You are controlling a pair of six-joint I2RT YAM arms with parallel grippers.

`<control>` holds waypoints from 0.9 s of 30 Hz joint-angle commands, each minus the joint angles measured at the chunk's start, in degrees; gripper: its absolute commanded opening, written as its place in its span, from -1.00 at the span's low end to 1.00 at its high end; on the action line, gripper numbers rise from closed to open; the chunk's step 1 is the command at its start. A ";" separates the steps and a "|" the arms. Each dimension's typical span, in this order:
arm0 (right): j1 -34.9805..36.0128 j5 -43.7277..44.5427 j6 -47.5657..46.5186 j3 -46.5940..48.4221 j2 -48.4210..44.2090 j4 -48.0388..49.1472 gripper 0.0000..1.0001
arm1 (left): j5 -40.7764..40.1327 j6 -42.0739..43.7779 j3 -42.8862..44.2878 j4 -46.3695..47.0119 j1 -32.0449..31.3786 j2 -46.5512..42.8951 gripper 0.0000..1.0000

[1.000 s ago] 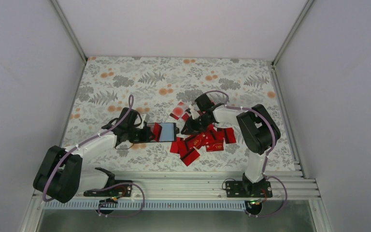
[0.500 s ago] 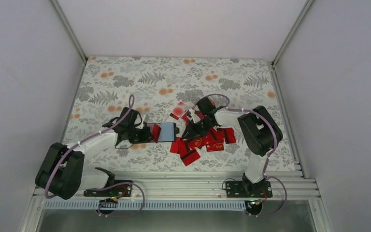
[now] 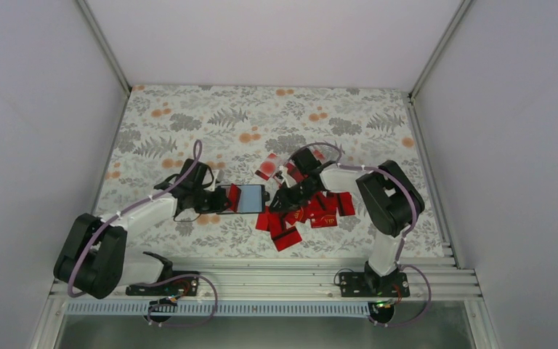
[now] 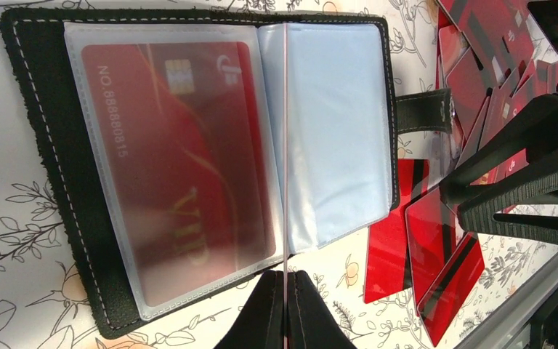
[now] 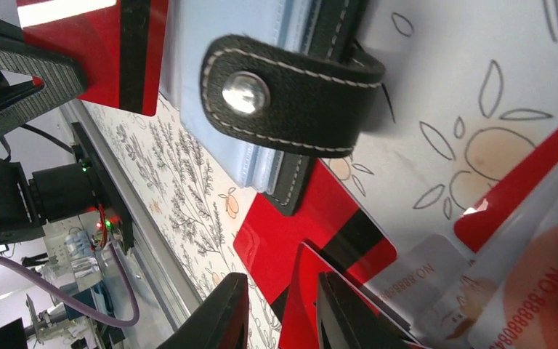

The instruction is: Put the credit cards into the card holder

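I work from the top view. The holder [image 3: 245, 198] lies open on the surface [image 3: 189, 131], its long axis running 9 to 3 o'clock and its snap tab [image 5: 290, 94] pointing to 3. My left gripper [image 4: 285, 309] sits at its 9 o'clock end, jaws together on a red card, held upright over the open holder. One VIP card [image 4: 167, 167] already sits in a sleeve. The empty pocket [image 4: 334, 131] next to it faces the tab side.

My right gripper [image 3: 277, 203] is the nearer one to the cards [image 3: 312, 211], which lie piled at 3 to 5 o'clock of the holder and touch its tab end. It hangs just off the tab, so the holder lies at 9 o'clock from it. Its jaws stand a little apart with the corner of a red card between them. I cannot tell whether that card is gripped or only lies under them.

A second ago the right gripper was further toward 1 o'clock, over the pile. It has come down toward 7, closer to the tab. The holder and the left gripper have barely shifted.
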 commanded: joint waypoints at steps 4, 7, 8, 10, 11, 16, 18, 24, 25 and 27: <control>0.83 -1.91 -1.35 2.64 1.48 0.97 -0.50 | -0.39 -0.27 0.02 -0.43 0.48 -0.77 -0.95; 1.00 -2.08 -1.36 3.21 2.35 1.21 -0.50 | 0.59 -0.11 -0.13 0.14 0.48 -0.36 -0.95; 1.05 -2.15 -1.31 3.32 2.62 1.34 -0.50 | 0.95 0.15 0.00 0.32 0.51 -0.02 -0.95; 1.05 -2.33 -1.20 3.46 3.07 1.64 -0.50 | 1.39 0.52 0.30 0.32 0.47 0.94 -0.95; 1.09 -2.44 -1.04 3.50 3.33 1.81 -0.50 | 1.49 0.68 0.39 0.44 0.48 1.47 -0.95; 1.18 -2.43 -0.64 3.60 4.25 2.70 -0.51 | 3.33 1.16 0.68 1.27 0.44 2.97 -0.95; 1.14 -2.55 -0.32 3.68 4.60 3.22 -0.51 | 3.95 1.41 0.78 1.49 0.48 3.66 -0.95; 1.15 -2.21 0.22 4.51 6.00 3.82 -0.51 | 4.97 2.11 1.45 1.60 0.48 4.07 -0.95; 1.17 -2.05 0.35 4.73 6.27 3.93 -0.51 | 5.25 2.23 1.49 1.59 0.47 4.01 -0.95; 1.14 -1.70 0.83 5.18 6.94 4.16 -0.52 | 5.47 2.32 1.56 1.44 0.46 4.20 -0.95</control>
